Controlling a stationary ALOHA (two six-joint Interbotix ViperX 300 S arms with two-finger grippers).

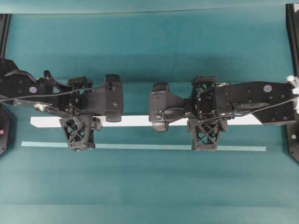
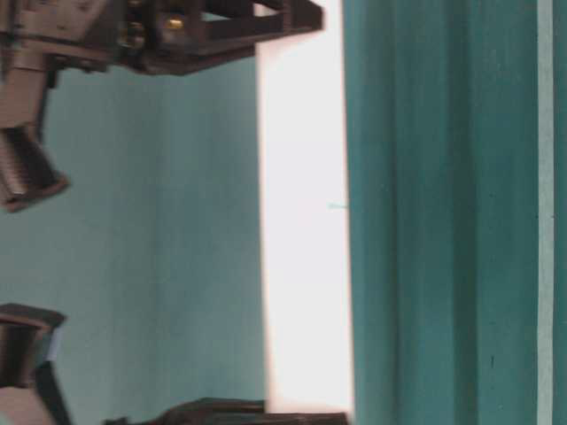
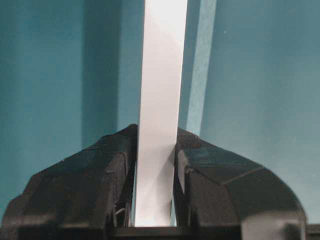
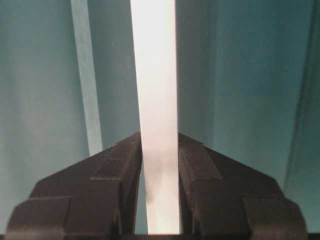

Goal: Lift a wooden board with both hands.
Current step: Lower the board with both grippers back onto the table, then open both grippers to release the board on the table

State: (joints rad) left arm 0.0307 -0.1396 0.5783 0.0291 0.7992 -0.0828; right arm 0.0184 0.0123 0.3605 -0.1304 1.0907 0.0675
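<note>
Lift step in hand, wooden board [image 3: 157,100] clamped between fingers of left gripper [image 3: 156,165] and right gripper [image 4: 160,160]; next, raise both ends evenly, keeping board level.

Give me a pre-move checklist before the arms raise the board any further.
1. Left gripper shut on the board: ok, fingers press both faces.
2. Right gripper shut on the board: ok.
3. Grips spread apart along the board: ok, one toward each end.
4. Board level between the grips: cannot tell.
5. Board off the table: ok.
6. Tape strip apart from the board: ok.
</note>
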